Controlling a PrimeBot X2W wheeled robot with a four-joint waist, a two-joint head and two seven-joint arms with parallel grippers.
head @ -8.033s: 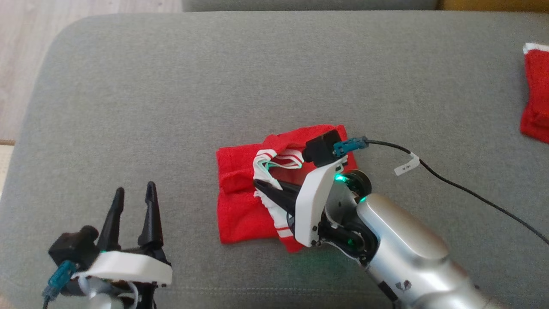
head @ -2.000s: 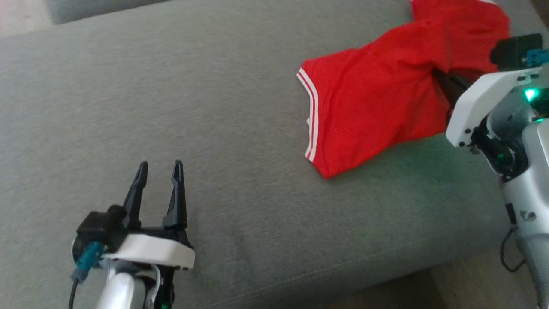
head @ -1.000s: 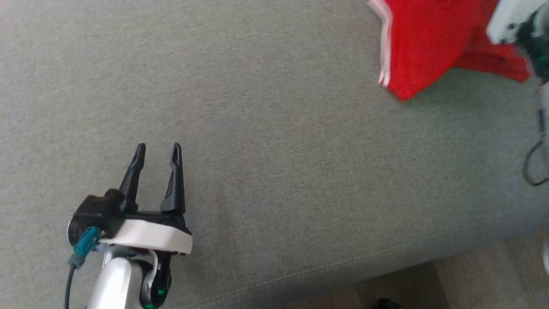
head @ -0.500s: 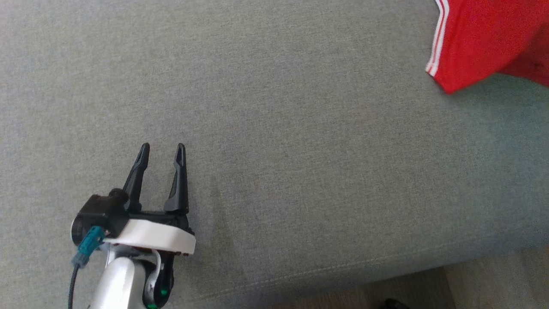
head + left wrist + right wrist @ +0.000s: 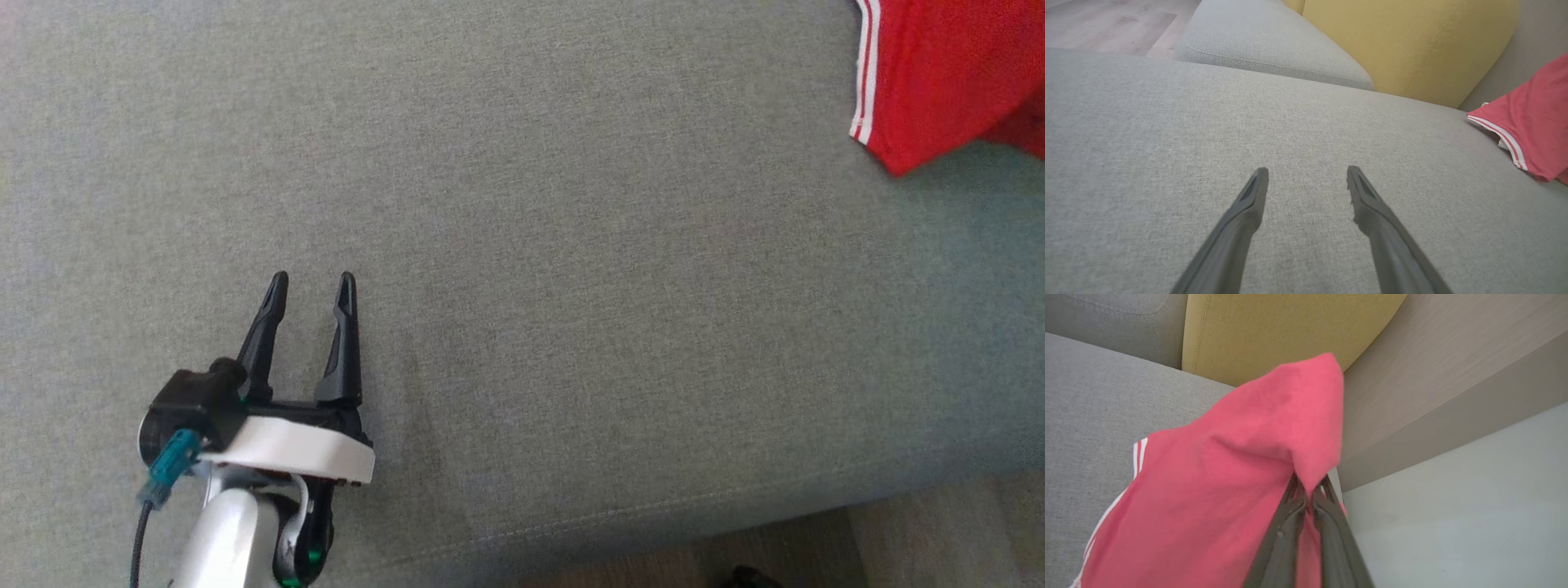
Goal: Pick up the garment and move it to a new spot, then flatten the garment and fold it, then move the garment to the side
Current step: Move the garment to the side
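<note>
Head view: the left hand (image 5: pixel 313 282) rests at 7 o'clock over a wide grey cushion (image 5: pixel 571 245), its two dark fingers (image 5: pixel 263 335) spread apart and holding nothing, tips pointing to 12 o'clock; the red garment (image 5: pixel 939 82) fills the corner at 1 o'clock, well apart from that hand, a white-striped edge running down its 9 o'clock side to a low point above the cushion; whether that point touches the fabric below cannot be told; a strip of floor (image 5: pixel 939 523) shows at 5 o'clock beyond the cushion's seamed edge.

Left wrist view: the left hand (image 5: pixel 1307 171) reaches out low over the grey cushion (image 5: pixel 1167 122), fingers parted with bare upholstery between them; the garment (image 5: pixel 1539 118) hangs in at 3 o'clock, striped edge facing the hand; a yellow cushion (image 5: pixel 1404 41) stands at 1 o'clock, with a second grey cushion (image 5: pixel 1265 41) at 11 o'clock just beside it and wooden floor (image 5: pixel 1106 24) in the far 10 o'clock corner.

Right wrist view: the right hand (image 5: pixel 1309 479) rises from 6 o'clock with its fingers (image 5: pixel 1282 539) pressed together, pinching a fold of the garment (image 5: pixel 1229 477); the cloth bunches up over the tips and drapes down toward 7 o'clock, where white stripes trim its edge above the grey cushion (image 5: pixel 1086 396); the yellow cushion (image 5: pixel 1274 330) sits at 12 o'clock behind the raised cloth; a wood-toned panel (image 5: pixel 1453 355) slants across 2 o'clock.
</note>
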